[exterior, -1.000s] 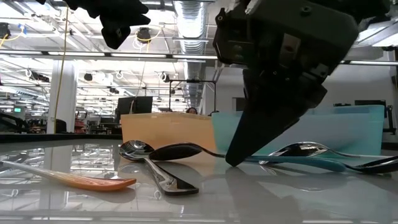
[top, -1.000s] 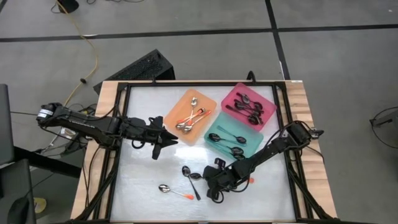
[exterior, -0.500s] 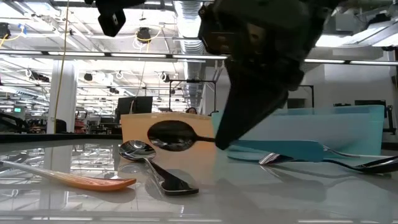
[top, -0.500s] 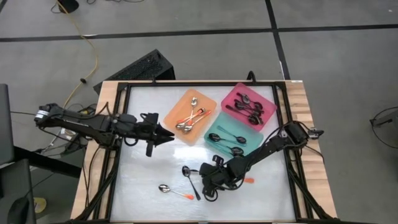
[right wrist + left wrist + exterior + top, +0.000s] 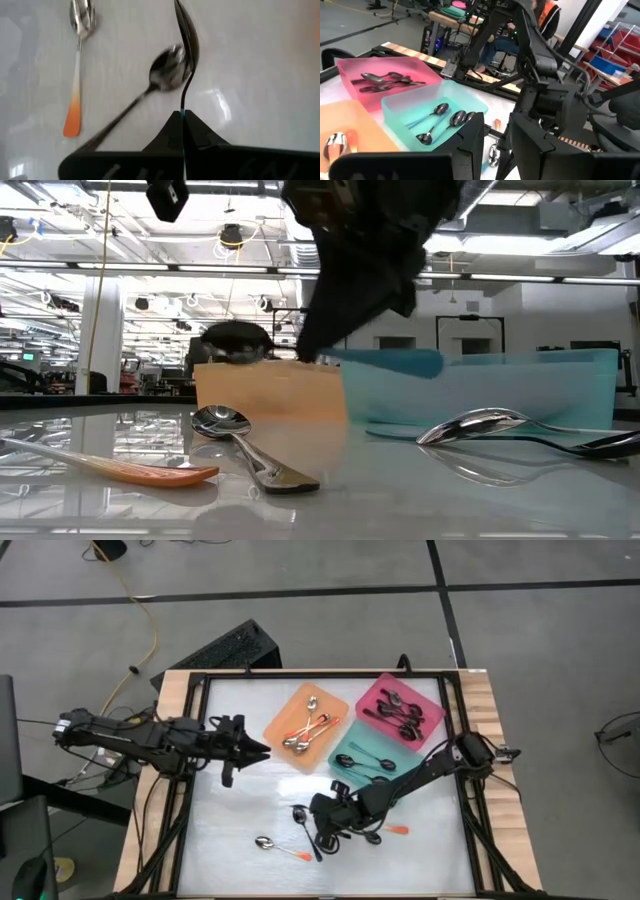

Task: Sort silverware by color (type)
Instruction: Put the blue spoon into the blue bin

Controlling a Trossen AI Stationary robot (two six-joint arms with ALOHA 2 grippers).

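Holding item: one teal-handled spoon [image 5: 186, 55], clamped between the jaws of the right gripper [image 5: 325, 823], which are shut on its handle. Long axis: runs straight out ahead of the jaws, dark bowl foremost, handle passing back between the fingers. In the low view the spoon [image 5: 300, 350] hangs roughly level, clear above the tabletop [image 5: 230, 830].

Below the jaws, on the tabletop: an all-black spoon [image 5: 155, 85] lying askew just under the held bowl; beside it, farther out, an orange-handled spoon [image 5: 79, 60].

Destination, judged: the teal tray [image 5: 372, 762], already holding like spoons, lies behind the jaws, opposite the way the bowl points; the orange tray [image 5: 285, 715] and pink tray [image 5: 420, 695] lie beyond it.

Nearer arm: the right. The left gripper [image 5: 255, 750] waits well apart, near the orange tray, its jaws partly apart and empty.
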